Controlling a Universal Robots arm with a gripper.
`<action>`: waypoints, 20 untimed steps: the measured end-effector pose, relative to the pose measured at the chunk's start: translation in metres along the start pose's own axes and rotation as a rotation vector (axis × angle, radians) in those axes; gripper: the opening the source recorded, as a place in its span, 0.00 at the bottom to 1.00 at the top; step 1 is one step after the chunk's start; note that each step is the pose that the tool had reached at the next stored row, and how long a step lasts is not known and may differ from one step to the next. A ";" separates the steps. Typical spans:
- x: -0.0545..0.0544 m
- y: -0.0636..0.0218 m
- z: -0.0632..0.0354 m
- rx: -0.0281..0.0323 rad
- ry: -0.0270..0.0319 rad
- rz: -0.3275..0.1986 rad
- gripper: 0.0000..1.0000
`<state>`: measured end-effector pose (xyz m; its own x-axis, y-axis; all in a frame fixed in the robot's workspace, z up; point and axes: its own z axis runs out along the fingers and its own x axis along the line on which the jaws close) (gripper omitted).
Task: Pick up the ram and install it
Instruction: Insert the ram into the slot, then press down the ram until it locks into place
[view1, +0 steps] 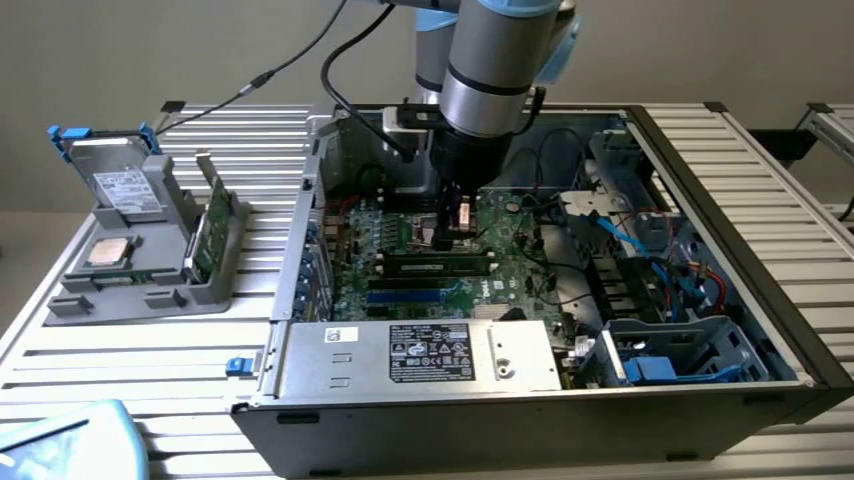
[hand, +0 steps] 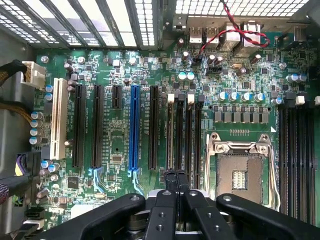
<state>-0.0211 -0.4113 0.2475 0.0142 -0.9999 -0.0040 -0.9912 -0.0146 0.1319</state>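
Green ram (view1: 434, 265) seated below fingers (hand: 176, 187) | gripper (view1: 458, 222) clenched, empty | step: pressing home | needs: straight downward push

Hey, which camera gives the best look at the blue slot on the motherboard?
The wrist view: the blue slot shows full length, uncovered, between black slots. The exterior view gives a thin blue strip of it near the power supply.
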 end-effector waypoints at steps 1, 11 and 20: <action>0.000 0.0000 0.0000 0.0021 -0.0001 0.000 0.11; 0.000 0.0001 -0.0001 0.0241 0.0032 0.000 0.11; 0.000 0.0001 -0.0001 0.0241 0.0032 0.000 0.11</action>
<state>-0.0211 -0.4113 0.2476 0.0141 -0.9999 -0.0008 -0.9941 -0.0141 0.1080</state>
